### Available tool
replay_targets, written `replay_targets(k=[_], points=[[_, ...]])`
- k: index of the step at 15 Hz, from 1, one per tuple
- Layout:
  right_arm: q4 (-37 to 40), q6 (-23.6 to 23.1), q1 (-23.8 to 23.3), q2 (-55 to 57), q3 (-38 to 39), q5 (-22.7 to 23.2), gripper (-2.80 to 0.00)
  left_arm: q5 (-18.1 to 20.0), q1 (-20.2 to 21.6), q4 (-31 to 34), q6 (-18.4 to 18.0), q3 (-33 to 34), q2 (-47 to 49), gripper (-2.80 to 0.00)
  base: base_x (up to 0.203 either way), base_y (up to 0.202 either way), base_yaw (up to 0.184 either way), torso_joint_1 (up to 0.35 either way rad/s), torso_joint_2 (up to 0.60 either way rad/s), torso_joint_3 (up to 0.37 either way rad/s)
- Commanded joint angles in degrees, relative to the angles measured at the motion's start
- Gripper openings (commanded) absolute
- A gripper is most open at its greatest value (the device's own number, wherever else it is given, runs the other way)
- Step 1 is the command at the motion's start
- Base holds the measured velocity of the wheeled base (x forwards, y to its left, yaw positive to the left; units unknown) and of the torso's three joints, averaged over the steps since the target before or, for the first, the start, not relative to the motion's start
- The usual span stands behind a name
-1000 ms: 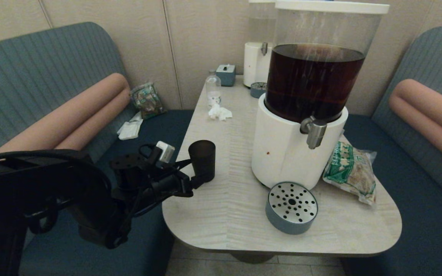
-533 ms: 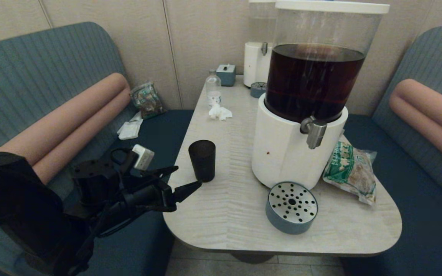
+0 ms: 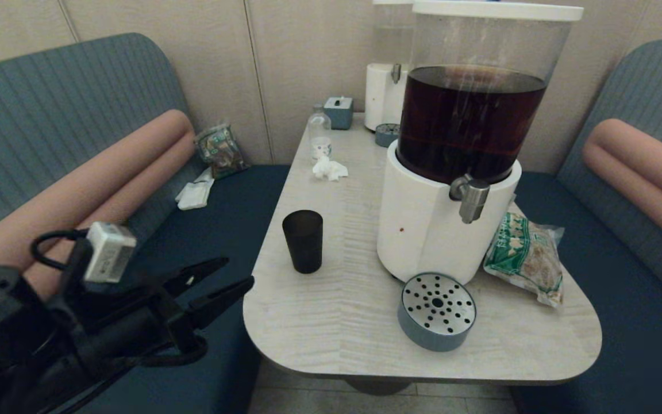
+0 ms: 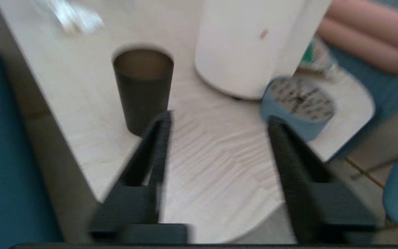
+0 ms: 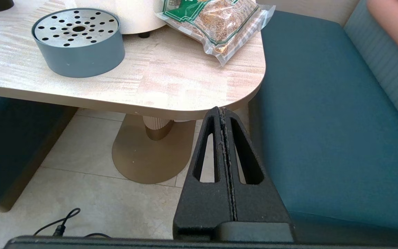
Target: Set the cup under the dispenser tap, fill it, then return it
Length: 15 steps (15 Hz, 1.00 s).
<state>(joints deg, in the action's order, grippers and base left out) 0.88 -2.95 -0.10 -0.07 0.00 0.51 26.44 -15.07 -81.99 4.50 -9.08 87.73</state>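
The cup (image 3: 303, 240) stands upright on the tabletop (image 3: 337, 322), well apart from the dispenser tap (image 3: 471, 196). The left gripper (image 3: 238, 276) hangs wide and empty off the tabletop's edge, near the cup; the right gripper (image 5: 222, 112) is closed, parked low. Whether the cup holds liquid is unclear, so I cannot judge whether filling is done.

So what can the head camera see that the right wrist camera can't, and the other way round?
Only the head view shows the dispenser tap, the tank of dark brown liquid, the whole cup standing on the table, the small clear bottle and the open left gripper off the table's edge.

Only the right wrist view shows the shut right gripper below the table edge.

Both show the perforated drip tray and the green snack bag.
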Motion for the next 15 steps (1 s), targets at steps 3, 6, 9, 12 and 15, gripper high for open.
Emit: replay_targets(k=[3,6,9,12,15], points=[[0.0,0.0,0.0,0.1,0.0,0.0,-2.80,-5.2,0.5,3.9,0.9,5.4,-25.3,-2.80,0.000,0.000,0.000,0.000,0.00,0.000],[0.0,0.0,0.0,0.1,0.0,0.0,-2.80,-9.3,5.7,7.8,2.3,7.0,-37.9,-2.80,0.000,0.000,0.000,0.000,0.00,0.000],[0.0,0.0,0.0,0.1,0.0,0.0,-2.80,-10.3,9.5,15.6,2.7,8.0,-52.5,-2.80,0.000,0.000,0.000,0.000,0.00,0.000],[0.0,0.0,0.0,0.1,0.0,0.0,-2.80,-10.6,11.3,39.4,2.2,4.5,-70.1,-2.80,0.000,0.000,0.000,0.000,0.00,0.000],[0.1,-0.1,0.0,0.1,0.0,0.0,-2.80,-12.0,13.7,69.7,-1.3,0.7,-85.3,-2.80,0.000,0.000,0.000,0.000,0.00,0.000]])
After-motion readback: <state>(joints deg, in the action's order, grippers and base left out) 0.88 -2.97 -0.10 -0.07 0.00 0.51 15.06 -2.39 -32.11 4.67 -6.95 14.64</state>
